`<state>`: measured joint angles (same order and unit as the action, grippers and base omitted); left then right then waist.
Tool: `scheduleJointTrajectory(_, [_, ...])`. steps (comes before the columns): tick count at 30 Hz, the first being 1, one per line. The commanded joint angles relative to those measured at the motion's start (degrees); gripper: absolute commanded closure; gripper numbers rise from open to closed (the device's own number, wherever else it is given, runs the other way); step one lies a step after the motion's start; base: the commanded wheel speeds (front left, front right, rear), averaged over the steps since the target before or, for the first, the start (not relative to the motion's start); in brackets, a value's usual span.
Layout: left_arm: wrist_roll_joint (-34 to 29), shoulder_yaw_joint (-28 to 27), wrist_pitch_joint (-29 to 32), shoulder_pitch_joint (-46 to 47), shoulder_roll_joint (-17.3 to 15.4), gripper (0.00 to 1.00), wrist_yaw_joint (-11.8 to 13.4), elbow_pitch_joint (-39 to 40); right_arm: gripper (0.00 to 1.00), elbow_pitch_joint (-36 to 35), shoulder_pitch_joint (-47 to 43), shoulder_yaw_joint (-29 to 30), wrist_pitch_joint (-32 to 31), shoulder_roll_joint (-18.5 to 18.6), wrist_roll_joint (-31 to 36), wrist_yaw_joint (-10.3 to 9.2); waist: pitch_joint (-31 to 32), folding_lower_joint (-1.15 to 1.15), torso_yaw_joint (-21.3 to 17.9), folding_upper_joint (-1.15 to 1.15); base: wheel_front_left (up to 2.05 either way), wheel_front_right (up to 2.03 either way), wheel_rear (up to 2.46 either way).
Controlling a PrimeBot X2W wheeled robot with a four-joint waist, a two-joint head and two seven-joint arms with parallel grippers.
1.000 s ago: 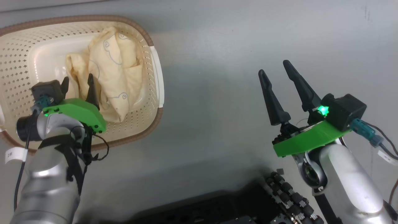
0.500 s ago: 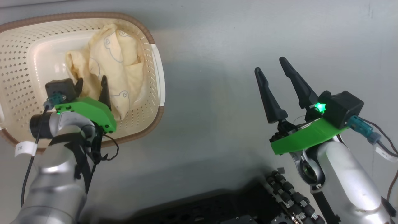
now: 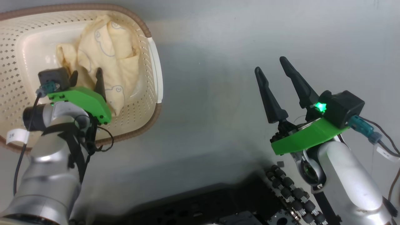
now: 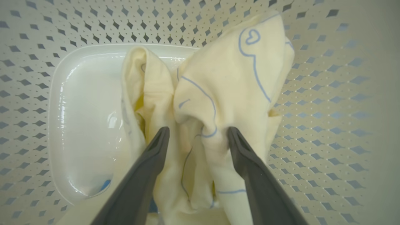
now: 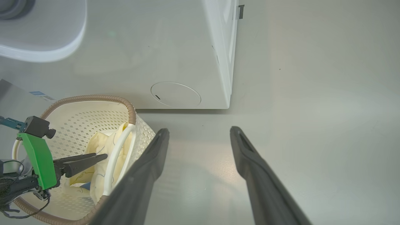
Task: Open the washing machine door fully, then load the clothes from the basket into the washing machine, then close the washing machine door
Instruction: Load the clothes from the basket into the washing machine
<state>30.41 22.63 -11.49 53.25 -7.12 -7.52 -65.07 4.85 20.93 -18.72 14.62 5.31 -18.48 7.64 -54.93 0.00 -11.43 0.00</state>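
The cream perforated basket (image 3: 145, 28) sits on the floor at the upper left, with pale yellow clothes (image 3: 117, 53) printed in thin blue lines heaped inside. My left gripper (image 3: 87, 75) reaches into the basket, open. In the left wrist view its fingertips straddle a fold of the clothes (image 4: 225, 72) without pinching it (image 4: 198, 129). My right gripper (image 3: 270, 65) hangs open over bare floor, right of the basket. The right wrist view shows the washing machine (image 5: 175, 47) behind the basket (image 5: 131, 112). A pale rounded edge (image 5: 47, 37) at the top left could be the door; I cannot tell.
Grey floor (image 3: 212, 93) stretches between the basket and my right gripper. The washer's round filter cover (image 5: 175, 93) is low on its front, just behind the basket. My dark base (image 3: 218, 206) lies along the bottom of the head view.
My left gripper has shifted to the right over the heap of clothes, staying open. The head view has drifted a little. The right gripper has hardly moved.
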Motion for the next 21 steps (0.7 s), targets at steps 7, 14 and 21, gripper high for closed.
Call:
scheduleJointTrajectory(7, [1.63, -1.44, 0.32, 1.9, -2.63, 0.0, 0.1, -3.8, 0.0, -1.6, -1.61, -1.01, 0.38, -0.09, 0.3, -0.15, -2.36, 0.0, -0.43, 0.0, 0.0, 0.0, 0.0])
scheduleJointTrajectory(14, [4.36, -3.41, 0.85, 4.33, -2.31, 0.0, 0.19, -5.93, 0.0, -1.74, -1.48, -1.18, 0.38, -0.08, 0.33, -0.15, -3.37, 0.0, -0.42, 0.0, 0.0, 0.0, 0.0])
scheduleJointTrajectory(21, [3.48, -1.46, 4.89, 5.94, -2.96, 0.0, 0.16, -7.41, 0.0, -2.17, -1.32, -1.59, 0.38, 0.12, 0.18, -0.15, -3.8, 0.0, -0.87, 0.0, 0.0, 0.0, 0.0])
